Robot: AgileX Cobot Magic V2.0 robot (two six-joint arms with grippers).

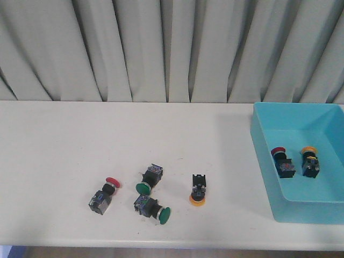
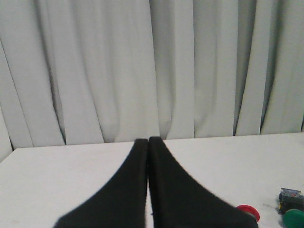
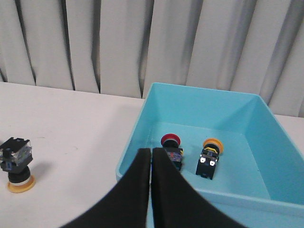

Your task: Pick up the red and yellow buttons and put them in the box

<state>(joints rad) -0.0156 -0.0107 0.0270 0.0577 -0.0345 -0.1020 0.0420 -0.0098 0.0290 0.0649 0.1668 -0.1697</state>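
Note:
A red button (image 1: 107, 191) and a yellow button (image 1: 198, 190) lie on the white table, front middle. The light-blue box (image 1: 301, 210) stands at the right and holds one red button (image 1: 282, 162) and one yellow button (image 1: 310, 161). Neither gripper shows in the front view. My left gripper (image 2: 148, 141) is shut and empty above the table, with a red cap (image 2: 248, 212) beside it. My right gripper (image 3: 151, 152) is shut and empty at the box's (image 3: 204, 107) near-left corner. The right wrist view shows the boxed red button (image 3: 172, 148), the boxed yellow button (image 3: 209, 157) and the yellow button on the table (image 3: 16, 165).
Two green-capped switches (image 1: 149, 179) (image 1: 152, 208) lie between the red and yellow buttons on the table. One green switch (image 2: 291, 212) shows in the left wrist view. A grey curtain (image 1: 161, 48) hangs behind the table's far edge.

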